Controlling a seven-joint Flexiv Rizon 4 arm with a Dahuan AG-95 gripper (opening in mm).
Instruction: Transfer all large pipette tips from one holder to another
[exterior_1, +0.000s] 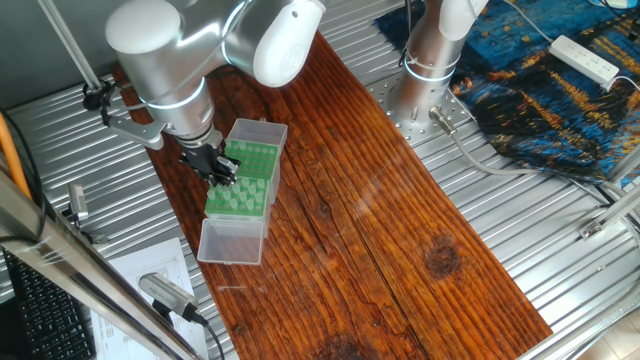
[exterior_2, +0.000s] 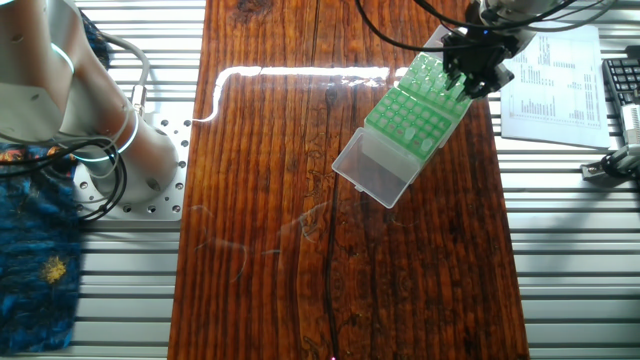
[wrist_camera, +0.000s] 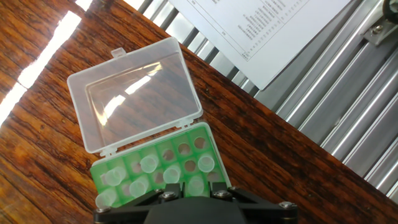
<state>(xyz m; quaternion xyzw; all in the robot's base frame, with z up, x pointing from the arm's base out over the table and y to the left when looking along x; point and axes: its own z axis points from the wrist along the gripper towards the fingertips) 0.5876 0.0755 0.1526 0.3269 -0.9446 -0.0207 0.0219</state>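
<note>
From where I am standing, the gripper (exterior_1: 218, 168) is hanging low over the green rack (exterior_1: 240, 185), right above the rows nearest the arm. Its black fingers are hiding what is beneath them in both fixed views, and the hand view is showing only the dark underside of the hand itself, beyond it the rack, the tips, the lid and the sheet, so I cannot tell whether the narrow jaws are holding a tip.

The large pipette tips (wrist_camera: 149, 163) are standing upright in the rack's holes, their pale round mouths facing up. Several holes towards the hinge are looking empty. I would judge these cones to be very light, thin-walled and smooth, so they are likely to slip if pinched loosely and to dent or skew if pinched hard. The wide collar at the top looks like the best place to take one, gripping across the rim and lifting straight up so that it is not dragging on the hole or tilting its neighbours. They are sitting close together, so the fingers are having little room between rows.

Just beyond the rack, the clear lid (wrist_camera: 137, 93) is lying open and flat on the wooden table (exterior_1: 400, 240), hinged to the rack's edge. A second clear flap (exterior_1: 258, 133) is lying open at the opposite end.

Further off, a printed sheet (exterior_2: 550, 70) is resting on the ribbed metal bench.
</note>
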